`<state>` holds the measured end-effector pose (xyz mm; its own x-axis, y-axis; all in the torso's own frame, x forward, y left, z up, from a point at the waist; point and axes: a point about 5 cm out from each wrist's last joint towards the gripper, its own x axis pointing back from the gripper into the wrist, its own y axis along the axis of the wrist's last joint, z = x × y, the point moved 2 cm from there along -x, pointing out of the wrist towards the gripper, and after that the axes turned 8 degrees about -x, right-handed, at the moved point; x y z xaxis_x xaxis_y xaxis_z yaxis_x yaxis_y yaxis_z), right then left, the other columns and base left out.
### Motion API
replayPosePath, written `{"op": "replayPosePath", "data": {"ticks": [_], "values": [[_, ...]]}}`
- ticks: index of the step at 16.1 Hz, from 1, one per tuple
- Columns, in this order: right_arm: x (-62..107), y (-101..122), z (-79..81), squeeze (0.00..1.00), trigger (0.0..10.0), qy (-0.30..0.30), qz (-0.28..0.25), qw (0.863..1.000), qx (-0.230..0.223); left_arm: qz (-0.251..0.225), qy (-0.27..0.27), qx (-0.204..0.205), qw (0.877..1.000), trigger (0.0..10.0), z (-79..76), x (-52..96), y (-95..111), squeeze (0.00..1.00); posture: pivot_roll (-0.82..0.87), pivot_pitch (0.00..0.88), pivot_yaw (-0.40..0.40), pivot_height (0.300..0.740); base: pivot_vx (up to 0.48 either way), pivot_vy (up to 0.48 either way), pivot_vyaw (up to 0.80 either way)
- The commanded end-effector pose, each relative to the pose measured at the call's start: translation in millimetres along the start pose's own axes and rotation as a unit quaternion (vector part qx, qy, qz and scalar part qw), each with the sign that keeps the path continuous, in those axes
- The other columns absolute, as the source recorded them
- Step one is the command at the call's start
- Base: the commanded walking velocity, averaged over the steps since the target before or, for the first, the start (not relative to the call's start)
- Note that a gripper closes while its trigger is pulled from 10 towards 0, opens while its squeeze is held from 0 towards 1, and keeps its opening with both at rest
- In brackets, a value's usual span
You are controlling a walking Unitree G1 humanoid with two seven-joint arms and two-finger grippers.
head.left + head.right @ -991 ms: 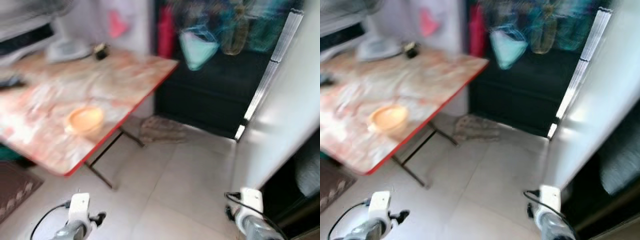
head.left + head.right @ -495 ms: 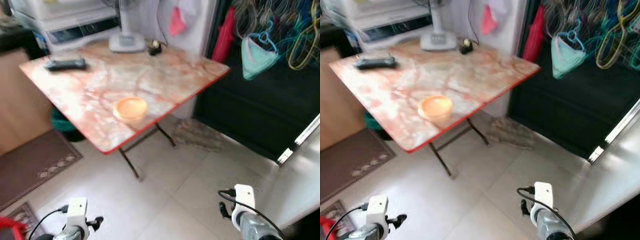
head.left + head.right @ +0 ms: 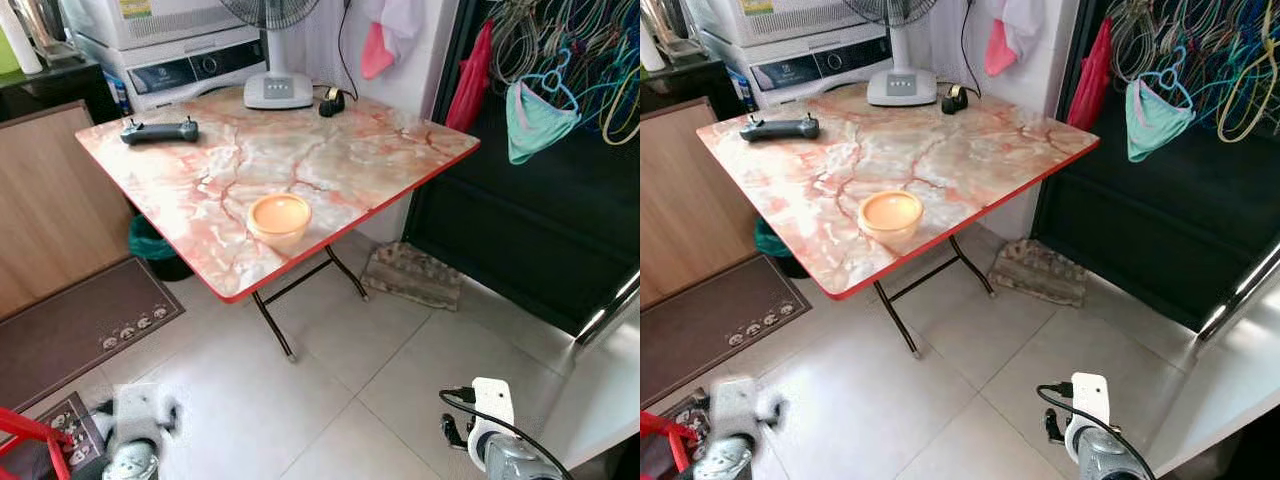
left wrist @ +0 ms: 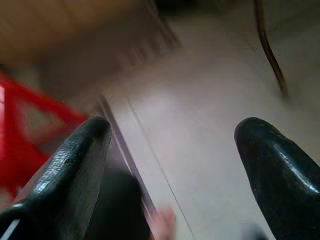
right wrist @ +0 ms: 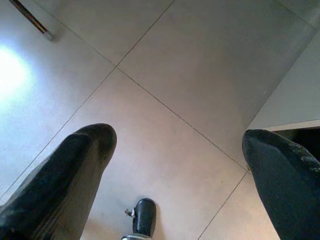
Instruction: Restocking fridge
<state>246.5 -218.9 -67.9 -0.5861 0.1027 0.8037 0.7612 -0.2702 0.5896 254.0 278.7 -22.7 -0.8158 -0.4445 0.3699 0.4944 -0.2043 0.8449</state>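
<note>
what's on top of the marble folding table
An orange bowl, a dark controller, a fan base and a tape roll. Anything behind the fan base is hidden.

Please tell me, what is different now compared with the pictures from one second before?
The head camera turned towards the robot's left, so the white fridge door slid towards the right edge of the view and the red-edged marble-patterned folding table came to the middle, now sharp. The things themselves did not move: the small orange bowl and black remote controller rest on the table. The left gripper and right gripper stayed low, open and empty.
</note>
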Motion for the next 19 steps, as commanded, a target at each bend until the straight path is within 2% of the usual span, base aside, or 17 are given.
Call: {"op": "replayPosePath", "data": {"ticks": [1, 2, 4, 5, 6, 7, 9, 10, 11, 14, 17, 19], "values": [[-0.2, 3.2, 1.5, 0.00, 10.0, 0.001, -0.004, 1.000, 0.003, -0.065, 0.027, -0.015, 0.997, 10.0, 5.5, -3.4, 23.7, 0.00, 0.04, 0.000, 0.001, 0.740, 0.000, 0.000, 0.00], [-0.2, 3.5, 1.4, 0.00, 10.0, 0.001, -0.004, 1.000, 0.006, -0.129, 0.035, -0.023, 0.991, 10.0, 8.4, -5.8, 48.6, 0.00, 0.04, 0.000, 0.001, 0.740, 0.000, 0.000, 0.00], [-0.1, 4.1, 1.1, 0.00, 10.0, 0.001, -0.005, 1.000, 0.007, -0.175, 0.044, -0.016, 0.983, 10.0, 11.1, -6.3, 67.9, 0.00, 0.03, 0.000, -0.001, 0.740, 0.000, 0.000, 0.00], [-0.1, 4.9, 0.8, 0.00, 10.0, 0.001, -0.006, 1.000, 0.008, -0.219, 0.054, -0.005, 0.974, 10.0, 13.7, -7.8, 90.5, 0.00, 0.03, 0.000, -0.003, 0.740, 0.000, 0.000, 0.00], [-0.1, 5.4, 0.8, 0.00, 10.0, 0.001, -0.007, 1.000, 0.009, -0.241, 0.054, -0.003, 0.969, 10.0, 14.1, -8.3, 102.9, 0.00, 0.03, 0.000, -0.003, 0.740, 0.000, 0.000, 0.00], [-0.1, 6.7, 0.6, 0.00, 10.0, 0.001, -0.008, 1.000, 0.010, -0.290, 0.032, 0.001, 0.956, 10.0, 8.0, -7.4, 131.7, 0.00, 0.04, 0.000, -0.008, 0.740, 0.000, 0.000, 0.00], [-0.1, 7.9, 0.4, 0.00, 10.0, 0.000, -0.009, 1.000, 0.011, -0.343, -0.024, 0.019, 0.939, 10.0, -9.0, -2.9, 167.1, 0.00, 0.04, 0.000, -0.011, 0.740, 0.000, 0.000, 0.00], [-0.1, 8.3, 0.6, 0.00, 10.0, 0.000, -0.009, 1.000, 0.011, -0.360, -0.068, 0.038, 0.930, 10.0, -23.0, 1.4, 182.8, 0.00, 0.05, 0.000, -0.013, 0.740, 0.000, 0.000, 0.00], [-0.2, 8.4, 1.0, 0.00, 10.0, 0.001, -0.009, 1.000, 0.010, -0.367, -0.092, 0.060, 0.924, 10.0, -32.3, 5.0, 191.4, 0.00, 0.04, 0.000, -0.013, 0.740, 0.000, 0.000, 0.00], [-0.2, 8.6, 2.0, 0.00, 10.0, 0.002, -0.010, 1.000, 0.008, -0.361, -0.127, 0.072, 0.921, 10.0, -46.7, 8.8, 194.2, 0.00, 0.04, 0.000, -0.012, 0.740, 0.000, 0.000, 0.00], [-0.3, 9.6, 2.3, 0.00, 10.0, 0.001, -0.011, 1.000, 0.007, -0.341, -0.132, 0.085, 0.927, 10.0, -44.1, 4.9, 192.5, 0.00, 0.04, 0.000, -0.017, 0.740, 0.080, 0.000, 0.00], [-0.3, 9.8, 2.4, 0.00, 10.0, 0.002, -0.007, 1.000, 0.013, -0.341, -0.138, 0.087, 0.926, 10.0, -42.4, 4.5, 194.1, 0.00, 0.05, 0.000, -0.019, 0.740, 0.304, 0.000, 0.00]]}}
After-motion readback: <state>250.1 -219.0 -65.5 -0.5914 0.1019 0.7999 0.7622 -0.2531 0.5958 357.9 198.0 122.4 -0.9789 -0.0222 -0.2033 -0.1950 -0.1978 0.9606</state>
